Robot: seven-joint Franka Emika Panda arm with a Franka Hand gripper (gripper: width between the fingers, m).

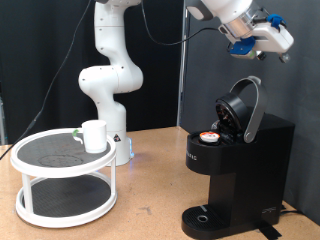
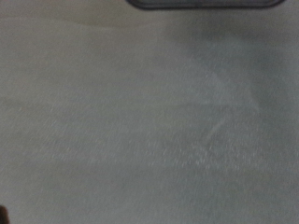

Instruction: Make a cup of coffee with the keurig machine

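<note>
Pincer (image 1: 272, 48) high above open keurig machine (image 1: 235, 165).

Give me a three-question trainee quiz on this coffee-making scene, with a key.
1. True or false: the keurig machine has its lid raised.
2. Where does the cup stand? A) on the drip tray B) on the white round rack C) between the gripper's fingers
3. Fill in: a small ___ sits in the machine's open chamber.

Key:
1. True.
2. B; the drip tray holds no cup, and the gripper is high above the machine at the exterior view's top right.
3. pod.
</note>
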